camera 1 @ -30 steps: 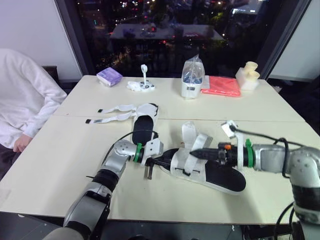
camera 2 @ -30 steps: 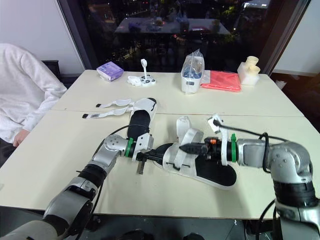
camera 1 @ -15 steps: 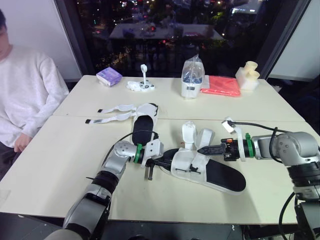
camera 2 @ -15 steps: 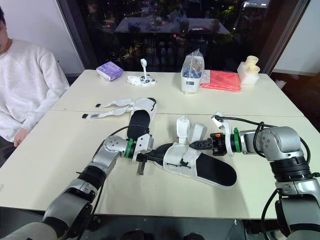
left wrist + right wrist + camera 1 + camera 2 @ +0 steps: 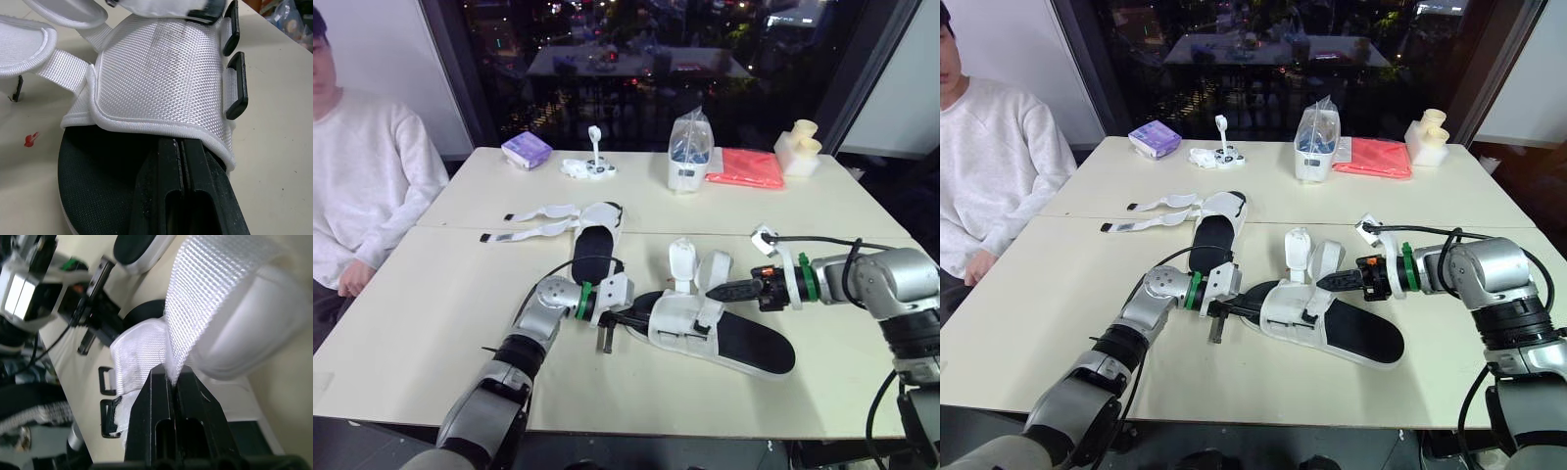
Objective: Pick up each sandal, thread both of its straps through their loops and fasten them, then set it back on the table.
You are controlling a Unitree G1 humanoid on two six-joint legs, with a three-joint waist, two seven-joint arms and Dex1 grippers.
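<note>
The near sandal [image 5: 736, 340], black sole with a white upper, lies at the table's front centre. My left gripper [image 5: 639, 319] is shut on its toe end, with the fingers [image 5: 171, 166] pinching under the white upper's edge, near two black loops [image 5: 237, 85]. My right gripper [image 5: 715, 292] is shut on one white strap [image 5: 210, 293] and holds it raised above the sandal. A second strap [image 5: 679, 262] stands upright beside it. The other sandal [image 5: 594, 243] lies further back, its two straps [image 5: 530, 221] spread flat to the left.
A person in a white sweater [image 5: 357, 186] sits at the table's left edge. Along the far side stand a purple box [image 5: 527, 150], a small white gadget [image 5: 590, 164], a clear bag [image 5: 689, 152], a red cloth [image 5: 745, 167] and a cream block [image 5: 800, 148].
My right gripper has drawn back to the right, away from the sandal's upper, pulling the strap with it. The left gripper has stayed put. The person has sat upright.
</note>
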